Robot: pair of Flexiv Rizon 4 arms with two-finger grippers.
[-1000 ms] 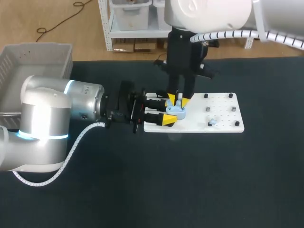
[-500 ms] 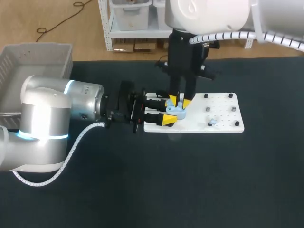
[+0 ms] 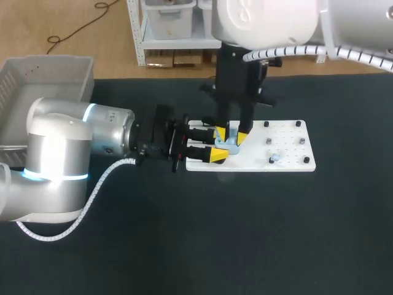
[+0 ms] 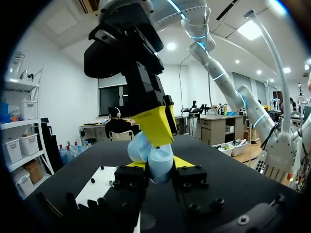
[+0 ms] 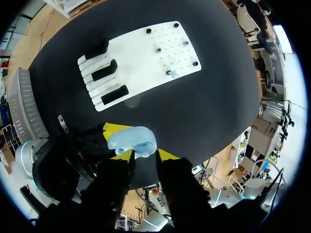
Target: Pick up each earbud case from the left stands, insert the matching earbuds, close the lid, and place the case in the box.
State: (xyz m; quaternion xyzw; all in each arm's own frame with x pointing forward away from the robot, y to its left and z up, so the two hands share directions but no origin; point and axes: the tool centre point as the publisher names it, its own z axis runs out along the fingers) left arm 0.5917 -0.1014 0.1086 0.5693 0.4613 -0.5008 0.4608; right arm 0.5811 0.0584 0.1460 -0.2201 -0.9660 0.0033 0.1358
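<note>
A light-blue earbud case hangs just above the left part of the white board. My left gripper comes in from the left and is shut on the case, its yellow tips against both sides. My right gripper points straight down over the same case, fingers open and standing a little apart from the raised upper part. From the right wrist, the case lies just ahead of that gripper. A small pale earbud rests on the board's right half.
Three black stands line the board's left end, and small black pegs dot its right half. A grey plastic box sits at the table's far left. Dark tabletop spreads out in front of the board.
My right gripper's fingers have spread apart off the case. My left gripper and the case have stayed in place.
</note>
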